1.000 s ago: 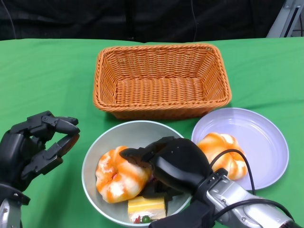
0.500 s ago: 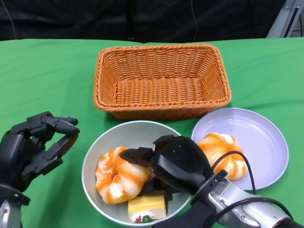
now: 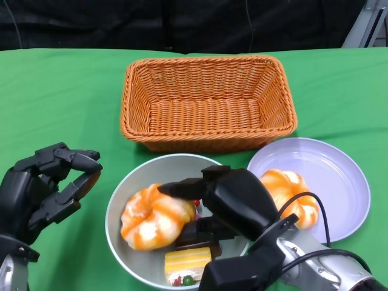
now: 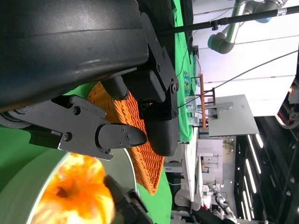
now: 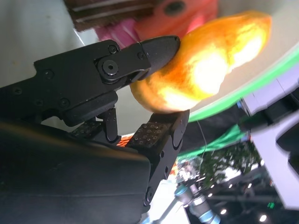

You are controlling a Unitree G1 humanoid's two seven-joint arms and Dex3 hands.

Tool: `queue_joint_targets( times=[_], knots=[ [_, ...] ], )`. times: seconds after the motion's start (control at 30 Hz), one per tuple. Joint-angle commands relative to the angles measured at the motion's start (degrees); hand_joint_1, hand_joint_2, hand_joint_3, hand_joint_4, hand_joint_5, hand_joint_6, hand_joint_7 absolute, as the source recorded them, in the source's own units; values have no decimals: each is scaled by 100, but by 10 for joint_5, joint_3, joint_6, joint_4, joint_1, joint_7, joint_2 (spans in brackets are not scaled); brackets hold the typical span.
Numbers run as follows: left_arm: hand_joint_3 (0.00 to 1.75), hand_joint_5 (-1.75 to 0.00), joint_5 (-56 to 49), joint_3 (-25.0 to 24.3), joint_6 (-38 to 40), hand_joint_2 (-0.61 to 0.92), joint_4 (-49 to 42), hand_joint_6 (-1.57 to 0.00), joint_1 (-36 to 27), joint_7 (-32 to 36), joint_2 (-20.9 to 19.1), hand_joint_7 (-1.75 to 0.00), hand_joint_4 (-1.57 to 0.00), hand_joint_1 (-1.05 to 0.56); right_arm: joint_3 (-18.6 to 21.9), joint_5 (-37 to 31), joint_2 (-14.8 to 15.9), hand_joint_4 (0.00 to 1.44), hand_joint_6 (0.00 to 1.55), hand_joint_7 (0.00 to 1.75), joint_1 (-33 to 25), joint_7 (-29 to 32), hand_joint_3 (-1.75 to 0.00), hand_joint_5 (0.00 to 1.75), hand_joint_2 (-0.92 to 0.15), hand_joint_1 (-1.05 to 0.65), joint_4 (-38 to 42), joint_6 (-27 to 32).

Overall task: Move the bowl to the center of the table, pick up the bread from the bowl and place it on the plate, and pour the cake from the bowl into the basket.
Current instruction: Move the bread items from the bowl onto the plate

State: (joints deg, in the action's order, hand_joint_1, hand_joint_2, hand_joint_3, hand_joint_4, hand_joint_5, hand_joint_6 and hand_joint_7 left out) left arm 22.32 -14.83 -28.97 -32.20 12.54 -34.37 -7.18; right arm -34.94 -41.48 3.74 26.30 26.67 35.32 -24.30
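The fingers [image 5: 156, 51] of the right hand [image 3: 233, 203] are being closed on the bread [image 3: 154, 217], one black tip pressed to its upper side and a studded pad under it, as the right wrist view is showing. That orange-and-white bread is being held inside the grey bowl [image 3: 124, 242], toward its left half. A yellow piece of cake [image 3: 188, 262] is lying at the near rim of the bowl, just beside the bread and under the hand. A second bread [image 3: 288, 194] is sitting on the lavender plate [image 3: 339, 182] to the right of the bowl. The woven basket [image 3: 207, 103] is standing behind both on the green table [image 3: 60, 103]. The left hand [image 3: 42, 191] is being kept apart to the left, fingers curled with nothing in them.
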Motion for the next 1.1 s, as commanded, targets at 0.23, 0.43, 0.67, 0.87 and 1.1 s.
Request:
queue_joint_targets(
  times=[0.23, 0.43, 0.67, 0.87, 1.1],
  knots=[
    [32, -141, -4, -5, -9, 90, -9, -92, 8, 6, -7, -80, -71, -14, 51, 52, -10, 65, 116, 8, -1, 7, -17, 135, -92, -25, 23, -75],
    [31, -142, -2, -5, -4, 90, -8, -93, 8, 9, -8, -81, -72, -14, 93, 110, -7, 63, 84, 70, -32, -48, -13, 138, -92, -27, -48, -75],
    [30, -140, -2, -6, 1, 91, -2, -94, 4, 10, -11, -78, -72, -13, 132, 139, 4, 66, 75, 88, -63, -79, -12, 137, -92, -28, -107, -81],
    [30, -141, -2, -7, 4, 91, -1, -93, 3, 11, -14, -79, -70, -12, 168, 157, 9, 68, 79, 81, -90, -94, -8, 130, -92, -25, -160, -77],
    [30, -141, -6, -6, 17, 92, 12, -93, -4, 20, -16, -80, -70, -11, 232, 154, 37, 69, 83, 79, -124, -86, -8, 132, -92, -16, -222, -57]
  ],
)
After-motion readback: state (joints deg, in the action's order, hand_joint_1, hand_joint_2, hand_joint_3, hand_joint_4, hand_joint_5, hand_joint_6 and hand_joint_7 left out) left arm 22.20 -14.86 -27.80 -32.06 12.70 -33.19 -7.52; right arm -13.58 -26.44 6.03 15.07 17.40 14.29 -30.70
